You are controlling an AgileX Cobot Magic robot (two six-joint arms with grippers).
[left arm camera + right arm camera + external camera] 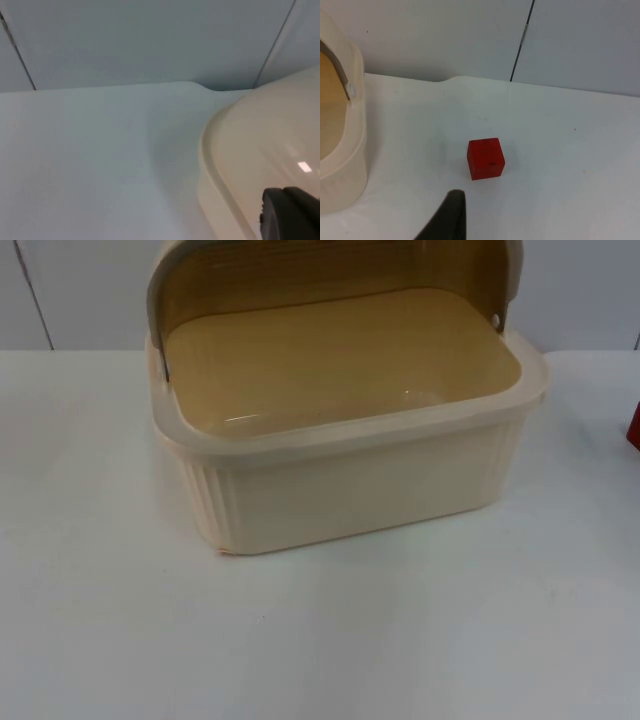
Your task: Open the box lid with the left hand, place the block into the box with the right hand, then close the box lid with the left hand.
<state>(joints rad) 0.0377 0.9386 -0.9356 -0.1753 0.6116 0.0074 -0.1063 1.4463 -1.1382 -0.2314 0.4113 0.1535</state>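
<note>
On table (100, 620): box (350, 490) lid (200, 260) up, top cropped | block (485, 158) beside box | both jaws' state unclear

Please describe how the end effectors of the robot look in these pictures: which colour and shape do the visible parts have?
The left end effector's fingertip is black and matte, a blocky piece with rounded corners, beside the cream box. The right end effector's fingertip is black too, narrowing to a rounded tip, near the red block. No markings are visible.

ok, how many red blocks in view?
1. The red block sits on the white table, apart from the open box, on its right; a red sliver at the top view's right edge matches it.
</note>
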